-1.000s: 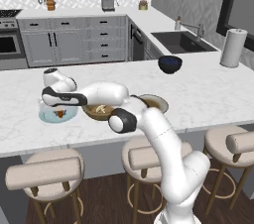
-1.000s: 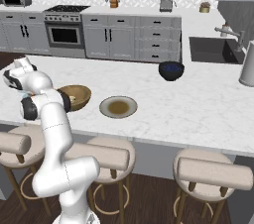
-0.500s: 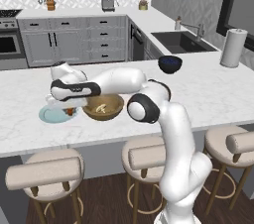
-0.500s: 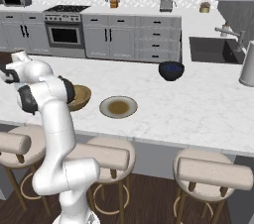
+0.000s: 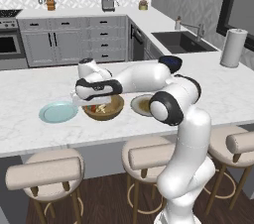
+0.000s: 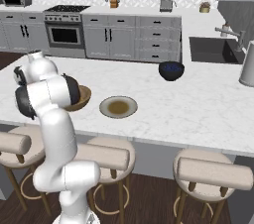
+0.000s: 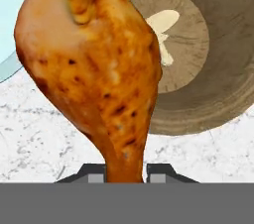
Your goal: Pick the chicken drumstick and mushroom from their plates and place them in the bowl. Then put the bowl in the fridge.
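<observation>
island counter [image 5: 208, 94]: white marble, long, carries every item below; three padded stools tucked along its near edge.

bowl [image 5: 115, 109]: round brown wood, deep, thick rim, lighter tan floor. stands on the counter between the two plates, the blue one at its 9 o'clock, the grey-brown one at its 3 o'clock in the left base view. the white forearm crosses above it and hides part of its rim.

light blue plate [image 5: 58, 112]: flat, round, bare top, just beside the bowl.

grey-brown plate [image 6: 118, 107]: flat, lighter rim, nothing on it, near the bowl but apart from it.

dark blue bowl [image 6: 171, 70]: small, glossy, well apart toward the sink side.

chicken drumstick [image 7: 99, 69]: glossy orange-brown, dark speckles, bulbous end at 12 o'clock and bone end at 6 o'clock in the hand view. off its plate, hanging over the bowl's rim on the blue-plate side.

gripper [image 7: 126, 174]: jaws narrow, clamped on the drumstick's bone end.

mushroom [image 7: 162, 27]: pale cream, thin stem, lying on the bowl's floor, partly hidden behind the drumstick.
</observation>
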Robot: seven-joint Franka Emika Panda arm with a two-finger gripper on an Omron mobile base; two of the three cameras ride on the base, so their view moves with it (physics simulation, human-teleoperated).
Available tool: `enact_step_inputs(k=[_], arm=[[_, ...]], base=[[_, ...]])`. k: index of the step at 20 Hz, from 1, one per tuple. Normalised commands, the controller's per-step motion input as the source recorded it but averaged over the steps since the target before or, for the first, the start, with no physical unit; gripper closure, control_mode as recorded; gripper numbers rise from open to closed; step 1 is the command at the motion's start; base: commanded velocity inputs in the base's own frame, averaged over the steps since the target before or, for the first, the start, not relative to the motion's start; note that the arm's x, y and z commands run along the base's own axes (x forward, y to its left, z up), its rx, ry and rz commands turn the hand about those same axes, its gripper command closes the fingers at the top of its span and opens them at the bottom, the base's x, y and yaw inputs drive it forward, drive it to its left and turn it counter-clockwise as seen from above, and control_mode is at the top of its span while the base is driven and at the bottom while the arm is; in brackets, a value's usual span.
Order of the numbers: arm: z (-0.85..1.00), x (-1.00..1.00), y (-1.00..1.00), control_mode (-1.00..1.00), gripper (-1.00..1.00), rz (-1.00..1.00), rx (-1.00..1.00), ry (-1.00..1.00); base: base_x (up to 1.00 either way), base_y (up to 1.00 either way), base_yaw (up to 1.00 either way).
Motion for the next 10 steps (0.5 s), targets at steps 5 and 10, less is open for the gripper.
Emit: enact_step_inputs(k=[5,10], arm=[[0.00,0.62,-0.64,-1.00,1.00,-0.01,0.00,0.01],[-0.08,0.86,-0.34,-1.00,1.00,0.00,0.00,0.07]], base=[[0.00,0.00,0.00],[0.00,0.00,0.00]])
